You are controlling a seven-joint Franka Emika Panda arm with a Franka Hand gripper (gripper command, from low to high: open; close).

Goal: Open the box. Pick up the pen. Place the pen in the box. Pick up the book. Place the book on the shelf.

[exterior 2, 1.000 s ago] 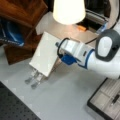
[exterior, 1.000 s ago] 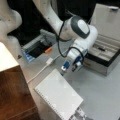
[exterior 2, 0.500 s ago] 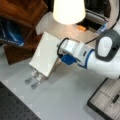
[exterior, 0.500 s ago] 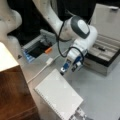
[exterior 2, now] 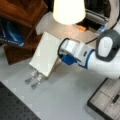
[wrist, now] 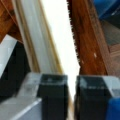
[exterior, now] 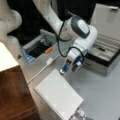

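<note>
The white spiral-bound book [exterior: 58, 96] lies slanted beside the shelf [exterior: 12, 87], and in both front views my gripper [exterior: 69, 69] is at its upper edge. In a front view the book [exterior 2: 46, 53] tilts up against the dark wooden shelf [exterior 2: 20, 15], held at its right edge by my gripper [exterior 2: 62, 59]. The wrist view shows the gripper [wrist: 72, 100] shut on the thin edge of the book [wrist: 60, 37], with brown shelf wood [wrist: 87, 37] behind. The box [exterior: 100, 67] stands open at the right, and the black pen [exterior: 101, 48] lies in it.
A grey tray [exterior: 32, 45], an orange object [exterior: 48, 50] and a white cable [exterior: 41, 70] lie behind the book. A lit lamp shade [exterior 2: 68, 11] hangs over the table. Metal clips [exterior 2: 32, 80] hang from the book's lower end. A black perforated mat [exterior 2: 12, 107] fills a corner.
</note>
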